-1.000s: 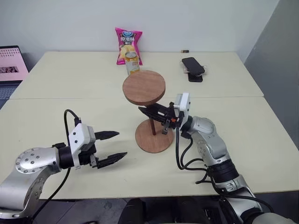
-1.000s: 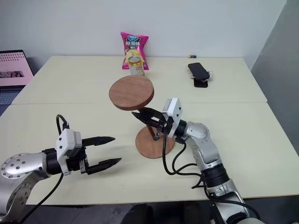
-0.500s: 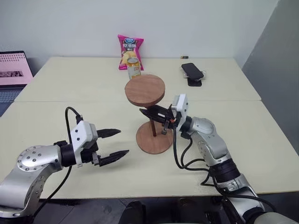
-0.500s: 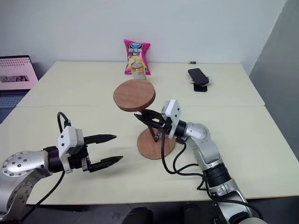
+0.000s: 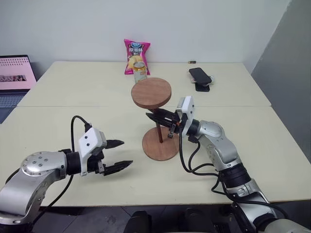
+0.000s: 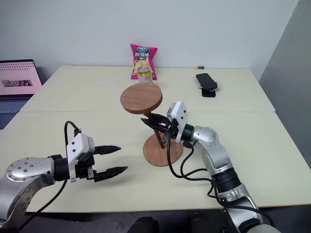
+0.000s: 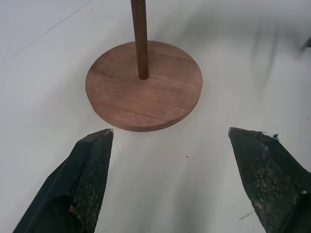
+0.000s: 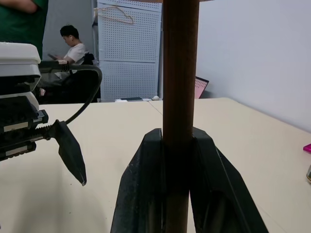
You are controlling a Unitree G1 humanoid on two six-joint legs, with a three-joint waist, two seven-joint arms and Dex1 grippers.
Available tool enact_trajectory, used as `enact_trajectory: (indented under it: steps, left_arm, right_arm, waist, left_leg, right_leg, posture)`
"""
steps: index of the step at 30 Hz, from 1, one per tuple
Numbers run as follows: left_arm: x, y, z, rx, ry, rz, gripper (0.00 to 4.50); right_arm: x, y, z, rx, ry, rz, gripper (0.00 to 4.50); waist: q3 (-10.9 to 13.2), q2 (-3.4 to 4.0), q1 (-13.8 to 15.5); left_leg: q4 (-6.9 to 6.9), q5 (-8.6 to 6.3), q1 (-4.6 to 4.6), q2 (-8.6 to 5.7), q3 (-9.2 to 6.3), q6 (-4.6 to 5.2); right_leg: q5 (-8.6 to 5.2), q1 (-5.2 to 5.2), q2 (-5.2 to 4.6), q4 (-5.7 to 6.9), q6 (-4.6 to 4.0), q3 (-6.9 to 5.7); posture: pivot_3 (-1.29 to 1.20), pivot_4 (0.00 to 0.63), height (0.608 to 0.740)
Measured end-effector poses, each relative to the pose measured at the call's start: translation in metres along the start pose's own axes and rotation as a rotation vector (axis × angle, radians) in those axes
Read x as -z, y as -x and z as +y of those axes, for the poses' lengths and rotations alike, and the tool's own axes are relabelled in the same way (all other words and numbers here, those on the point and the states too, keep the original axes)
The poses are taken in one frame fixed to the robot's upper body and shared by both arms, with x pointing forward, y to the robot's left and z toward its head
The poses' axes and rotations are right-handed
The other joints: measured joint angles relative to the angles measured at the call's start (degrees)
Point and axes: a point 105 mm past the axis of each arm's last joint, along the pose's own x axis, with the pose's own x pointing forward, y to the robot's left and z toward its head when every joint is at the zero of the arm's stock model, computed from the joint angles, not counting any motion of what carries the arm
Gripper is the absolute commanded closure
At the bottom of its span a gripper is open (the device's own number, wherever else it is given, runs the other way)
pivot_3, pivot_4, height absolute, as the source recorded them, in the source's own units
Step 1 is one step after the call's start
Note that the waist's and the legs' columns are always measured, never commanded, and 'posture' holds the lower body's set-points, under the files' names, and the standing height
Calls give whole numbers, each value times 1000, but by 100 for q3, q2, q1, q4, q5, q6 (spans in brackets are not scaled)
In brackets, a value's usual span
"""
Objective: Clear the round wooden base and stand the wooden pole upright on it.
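The round wooden base [image 5: 160, 144] lies flat on the table's near half. The wooden pole [image 5: 160, 132] stands upright at its centre, the smaller disc [image 5: 151, 92] on its top end. My right gripper [image 5: 156, 118] reaches in from the right and is shut on the pole just under that disc; the right wrist view shows the pole [image 8: 180, 73] pinched between both fingers [image 8: 146, 184]. My left gripper [image 5: 127, 153] hovers open to the left of the base, pointing at it, with nothing between its fingers. In the left wrist view the base [image 7: 160, 97] and pole [image 7: 139, 39] sit beyond the open fingertips.
At the far side of the table are a pink chip bag [image 5: 136, 56], a can [image 5: 139, 72] in front of it and a black phone [image 5: 200, 76]. A laptop [image 5: 14, 73] sits at the far left. A person [image 8: 73, 41] sits in the background.
The head camera has shifted, so the whole picture moved. My left gripper has tipped slightly downward. The right gripper keeps its hold on the pole.
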Motion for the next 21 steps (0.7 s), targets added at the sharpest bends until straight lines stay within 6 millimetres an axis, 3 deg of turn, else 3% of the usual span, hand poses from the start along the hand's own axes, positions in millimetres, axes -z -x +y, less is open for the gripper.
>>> enact_trajectory:
  steps: [18,19,21]
  left_arm:
    - [-2,-4,1,-6,15,6,532]
    - [-3,-4,2,-7,11,5,532]
    - [-6,-5,1,-4,-2,2,532]
  right_arm:
    - [0,3,0,4,-10,4,4233]
    - [0,3,-1,7,-14,4,3534]
    - [18,9,-3,27,-62,88,3220]
  waist:
    - [-13,-8,83]
    - [-13,-8,83]
    - [-5,-23,93]
  left_leg:
    - [-80,-4,43,-2,2,6]
    - [-80,-4,43,-2,2,6]
    - [-81,-4,39,-1,0,6]
  right_leg:
    - [-16,4,-5,-38,-21,0]
    - [-16,4,-5,-38,-22,0]
    - [-17,1,-5,-39,-24,-3]
  posture:
    - [0,150,740]
    - [0,150,740]
    - [0,150,740]
